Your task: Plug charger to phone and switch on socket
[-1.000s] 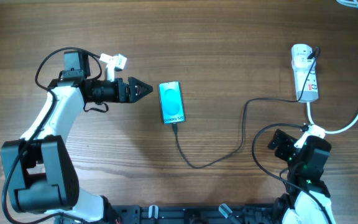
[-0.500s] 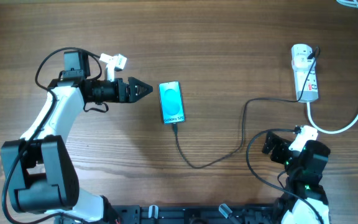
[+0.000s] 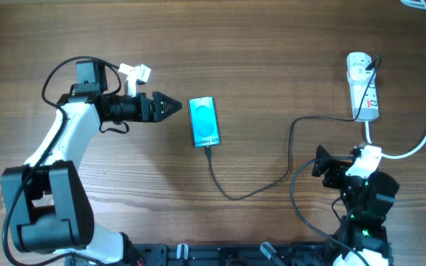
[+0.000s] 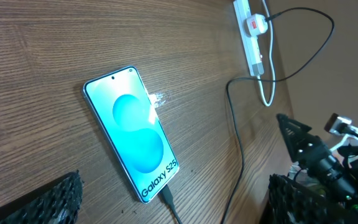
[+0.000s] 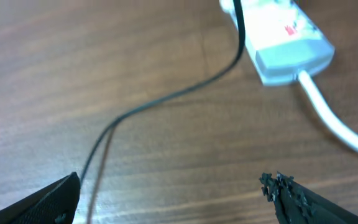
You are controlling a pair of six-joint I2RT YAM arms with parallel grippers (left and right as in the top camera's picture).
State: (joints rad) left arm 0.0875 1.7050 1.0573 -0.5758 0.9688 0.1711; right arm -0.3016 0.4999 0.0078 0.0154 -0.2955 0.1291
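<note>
Clock bearings are read on the overhead view, with 12 pointing away from my base.

Phone (image 3: 204, 122) lies flat on the desk (image 3: 272, 44), mid-left, screen lit teal. The charger (image 3: 235, 193) tip sits at the phone's 6 o'clock short end. From the left wrist view it looks seated in the port, but I can't confirm full depth. The cable loops off toward 4 o'clock, then climbs to the socket (image 3: 362, 89) at the desk's 2 o'clock.

Left end effector (image 3: 176, 106): just at 9 o'clock of the phone, not touching, fingers spread wide, empty.

Right end effector (image 3: 318, 164): low right, fingers also wide, empty. The socket is about 1 o'clock of it and well apart, with the black cable running between.

Judgement: the plug-in half looks done, so the step in hand is the switch.

Doing it well:
- Narrow the right fingers first, so one blunt tip presses rather than two straddling.
- Come in from above, clear of the charger and of the white cable (image 5: 331, 118) leaving the socket's 6 o'clock end. Snagging either could shift the strip or tug the tip out of the phone.
- Red marks show on the strip, but I can't make out the rocker. Get the wrist camera over it before committing.
- Press straight down. The strip looks light and loose, and a sideways push would slide it.
- Left has no job here; leave it off the phone.
</note>
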